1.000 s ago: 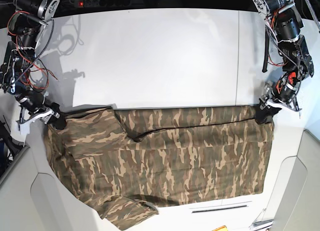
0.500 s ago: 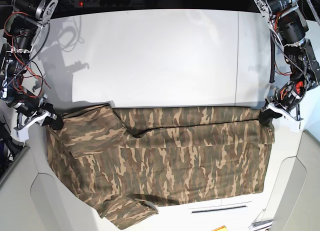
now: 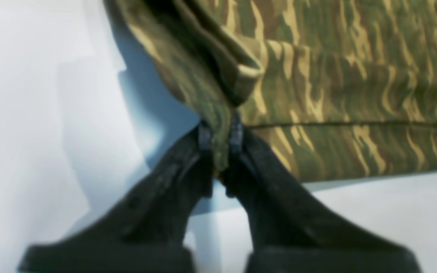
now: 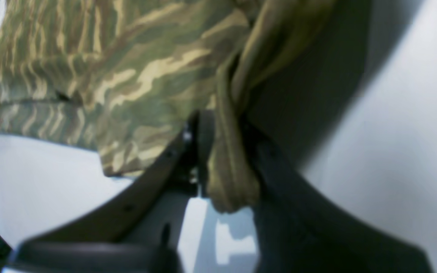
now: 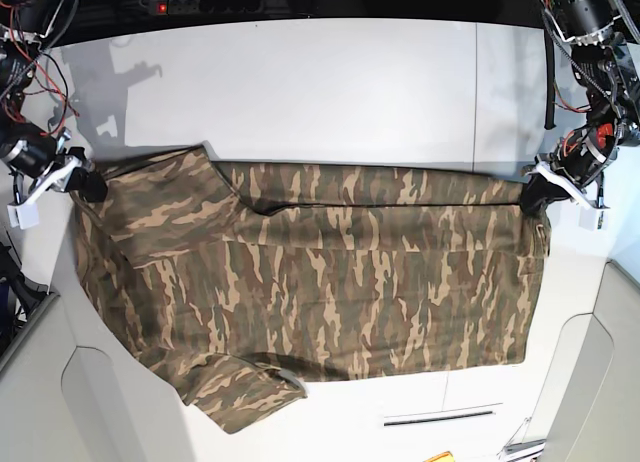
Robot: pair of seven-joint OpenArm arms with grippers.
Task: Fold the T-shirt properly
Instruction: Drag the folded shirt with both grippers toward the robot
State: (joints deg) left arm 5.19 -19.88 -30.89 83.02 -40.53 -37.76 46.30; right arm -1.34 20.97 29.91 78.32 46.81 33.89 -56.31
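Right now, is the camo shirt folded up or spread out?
Mostly spread out: the T-shirt lies wide across the table, only its top edge doubled over.

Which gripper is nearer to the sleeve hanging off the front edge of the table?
Right. The right gripper pinches the T-shirt on the sleeve's side; the left gripper pinches the far opposite corner.

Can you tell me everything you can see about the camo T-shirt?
The T-shirt is soft cloth with brown, tan and olive-green camouflage stripes. It lies spread flat and sideways across the white table, with one short sleeve sticking out at the near left corner. A long crease runs along its far edge, as if folded over there. The left gripper pinches its far corner on the view's right, and the right gripper pinches the far corner on the view's left. Both wrist views show bunched cloth clamped between dark fingers.
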